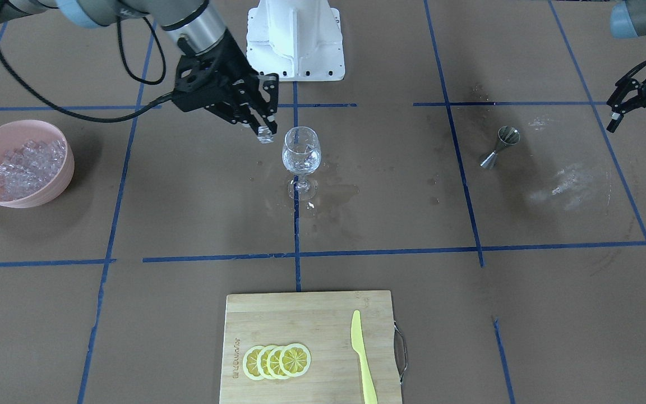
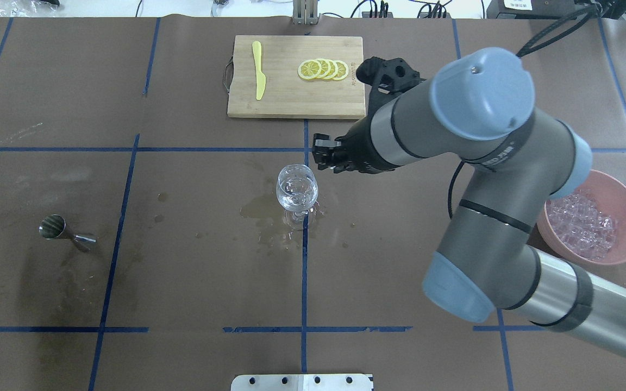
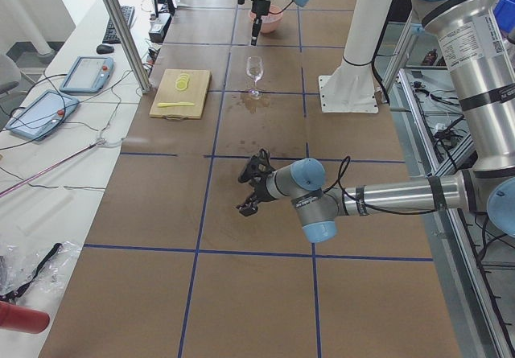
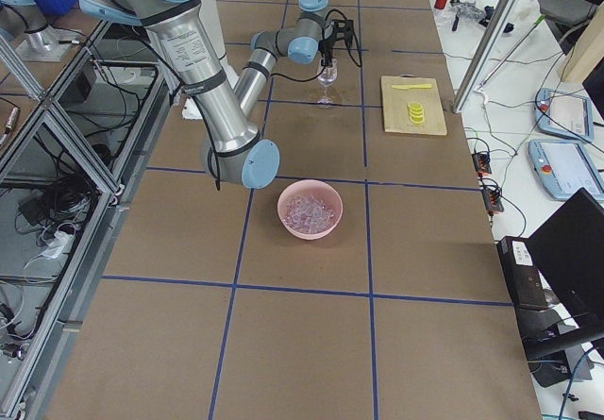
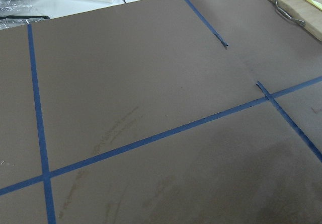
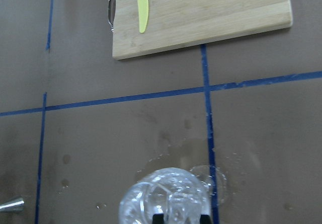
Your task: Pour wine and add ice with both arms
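One ice cube [image 1: 266, 135] is clamped in the right claw [image 1: 263, 128], held above the counter [image 1: 188, 224] just beside the rim of the wine glass [image 1: 301, 150], not yet over it. The left claw [image 1: 636, 130] hangs with fingers spread and empty, well apart from the jigger [image 1: 501, 147] lying on the counter. We judge the pour done: clear wine [image 1: 300, 161] glints in the glass, and a wet patch [image 1: 334, 193] rings its foot. We cannot tell whether cubes are already inside. Remaining: drop this cube, perhaps fetch more from the pink bowl [image 1: 54, 188].
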